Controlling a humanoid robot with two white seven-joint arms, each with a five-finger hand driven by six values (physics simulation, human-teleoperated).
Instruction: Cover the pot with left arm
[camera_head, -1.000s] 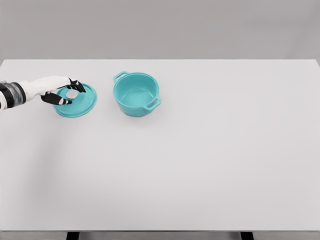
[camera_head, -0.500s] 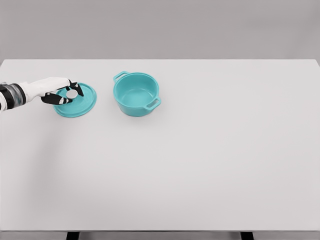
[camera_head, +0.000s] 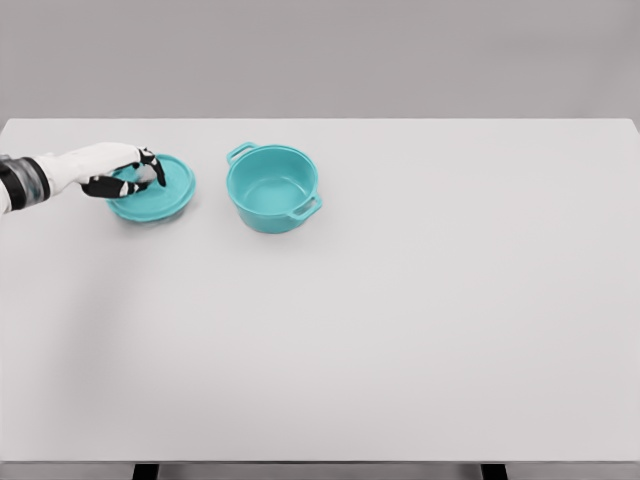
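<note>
A teal pot (camera_head: 272, 190) with two side handles stands open and upright on the white table (camera_head: 400, 320), left of the middle at the back. To its left is the round teal lid (camera_head: 165, 195), slightly tilted and raised a little off the table. My left hand (camera_head: 142, 177) reaches in from the left edge, and its black-tipped fingers are curled around the lid's pale knob, which they mostly hide. A gap of bare table separates lid and pot.
The white table fills the view, its far edge against a grey wall (camera_head: 320, 60). Nothing else stands on it besides pot and lid.
The fingers closed on the knob, and the lid has risen and shifted slightly up and to the right in the picture. The pot has not moved.
</note>
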